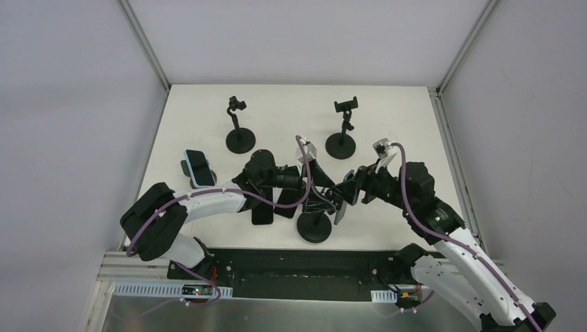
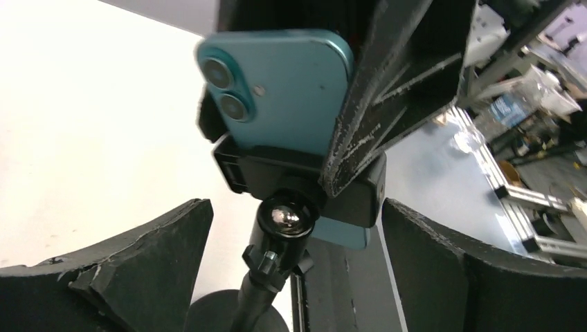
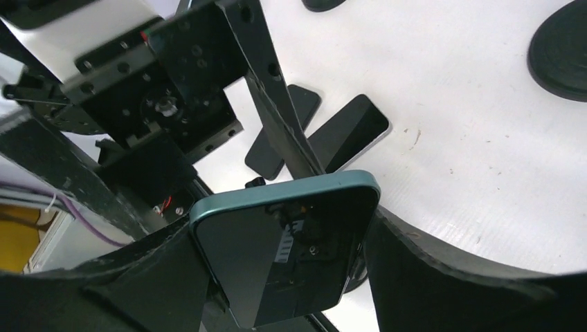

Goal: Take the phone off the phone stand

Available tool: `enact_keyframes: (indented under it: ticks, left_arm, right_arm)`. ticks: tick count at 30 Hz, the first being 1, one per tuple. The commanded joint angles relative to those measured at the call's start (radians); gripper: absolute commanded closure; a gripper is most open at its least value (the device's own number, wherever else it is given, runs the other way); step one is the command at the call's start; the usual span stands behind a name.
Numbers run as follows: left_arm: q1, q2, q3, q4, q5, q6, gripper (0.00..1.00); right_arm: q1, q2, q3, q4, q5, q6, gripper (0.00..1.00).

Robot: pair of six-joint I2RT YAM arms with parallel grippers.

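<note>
The teal phone (image 3: 277, 238) is clamped by its long edges in the right gripper (image 3: 287, 266). The left gripper (image 2: 294, 232) is spread wide and empty, with gaps left at 3 and 9 o'clock of the phone stand (image 2: 282, 216).

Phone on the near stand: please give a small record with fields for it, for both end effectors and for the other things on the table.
phone: teal, in the clamp of the near stand, not yet removed
right end effector: closed on the phone's sides
left end effector: open, fingers either side of the clamp
blue phone: at the left
dark phones: flat on the table
rear stands: both empty
</note>
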Motion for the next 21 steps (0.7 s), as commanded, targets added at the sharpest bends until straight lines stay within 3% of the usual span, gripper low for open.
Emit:
enact_keyframes:
  ticks: [1, 8, 21]
  left_arm:
    - [0.023, -0.084, -0.005, 0.025, -0.104, -0.005, 0.01]
    - [0.022, -0.074, 0.015, 0.024, -0.110, -0.030, 0.01]
    - [0.011, -0.013, 0.055, 0.019, -0.142, -0.020, 0.01]
  right_arm:
    - [0.087, -0.009, 0.022, -0.067, 0.252, 0.175, 1.00]
    - [0.209, 0.046, 0.032, -0.034, 0.488, 0.288, 1.00]
    - [0.403, 0.126, 0.114, -0.054, 0.673, 0.334, 1.00]
